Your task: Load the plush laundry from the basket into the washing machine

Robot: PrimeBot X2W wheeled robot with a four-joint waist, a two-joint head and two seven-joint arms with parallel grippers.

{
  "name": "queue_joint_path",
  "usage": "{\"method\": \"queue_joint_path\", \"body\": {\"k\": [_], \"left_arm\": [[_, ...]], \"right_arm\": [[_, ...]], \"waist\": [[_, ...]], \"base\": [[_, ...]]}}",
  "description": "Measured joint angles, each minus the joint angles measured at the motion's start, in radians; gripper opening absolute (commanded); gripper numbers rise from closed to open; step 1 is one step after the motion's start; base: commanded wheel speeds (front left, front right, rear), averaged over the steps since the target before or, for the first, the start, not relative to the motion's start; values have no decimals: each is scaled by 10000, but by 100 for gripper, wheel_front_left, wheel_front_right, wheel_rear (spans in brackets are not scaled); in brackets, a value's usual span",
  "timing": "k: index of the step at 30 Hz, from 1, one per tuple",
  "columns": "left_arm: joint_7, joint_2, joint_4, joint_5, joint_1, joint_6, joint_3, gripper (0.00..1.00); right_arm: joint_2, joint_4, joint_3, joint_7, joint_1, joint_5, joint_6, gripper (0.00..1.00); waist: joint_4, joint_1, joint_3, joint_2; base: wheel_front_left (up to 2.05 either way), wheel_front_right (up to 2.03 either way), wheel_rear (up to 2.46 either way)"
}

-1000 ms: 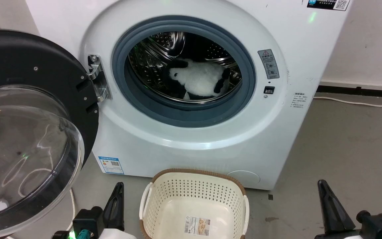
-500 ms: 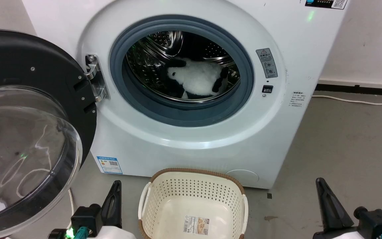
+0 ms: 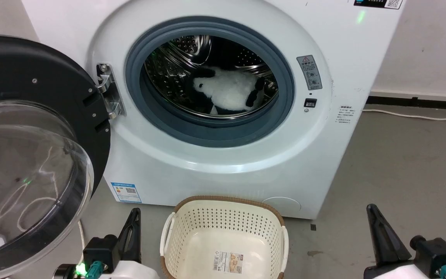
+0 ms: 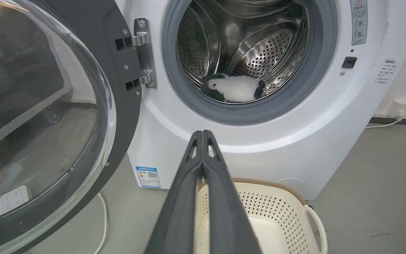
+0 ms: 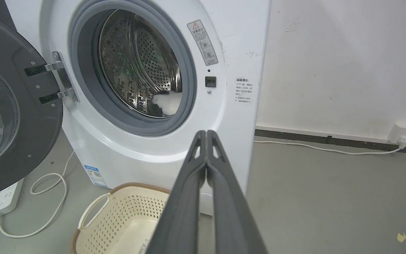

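Basically looks like wrap-up: confirm the load, then back off cleanly. Mind the open door [image 3: 33, 135] at far left, swung wide; keep the left arm out of its arc. Verify the plush laundry [image 3: 227, 93] lies wholly behind the grey seal [image 3: 207, 135], nothing draped over the lip; appears so from the head view.

Now hardware, left to right. Find the left end effector [image 4: 202, 133] low, near the basket [image 3: 223, 200], with fingers pressed fully together, gripping nothing, touching nothing. See only a label sticker [image 3: 229, 262] in the basket. Spot the plush laundry resting low in the drum [image 3: 176, 66] of the washing machine [image 3: 323, 162]. Find the right end effector [image 5: 206, 132] low at right, likewise fully closed and empty, above bare floor [image 3: 401, 162].
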Motion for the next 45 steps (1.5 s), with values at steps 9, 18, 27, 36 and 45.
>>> {"method": "queue_joint_path", "body": {"k": [9, 18, 27, 36, 45], "left_arm": [[234, -17, -190, 219, -5, 0, 109, 0], [430, -35, -326, 366, -9, 0, 219, 0], [589, -79, -449, 510, -41, 0, 284, 0], [759, -121, -568, 616, -47, 0, 339, 0], [955, -140, -706, 807, -52, 0, 439, 0]], "right_arm": [[0, 4, 12, 245, -127, -163, 0, 0], [0, 12, 23, 424, -227, -249, 0, 0], [0, 15, 36, 598, -291, -339, 0, 0], [0, 23, 50, 775, -393, -416, 0, 0], [0, 29, 69, 949, -497, -516, 0, 0]], "waist": [[-56, 0, 34, 0], [-98, 0, 59, 0], [-139, 0, 84, 0], [-177, 0, 106, 0], [-219, 0, 132, 0]], "base": [[0, 0, 0], [0, 0, 0], [0, 0, 0], [0, 0, 0], [0, 0, 0]]}}
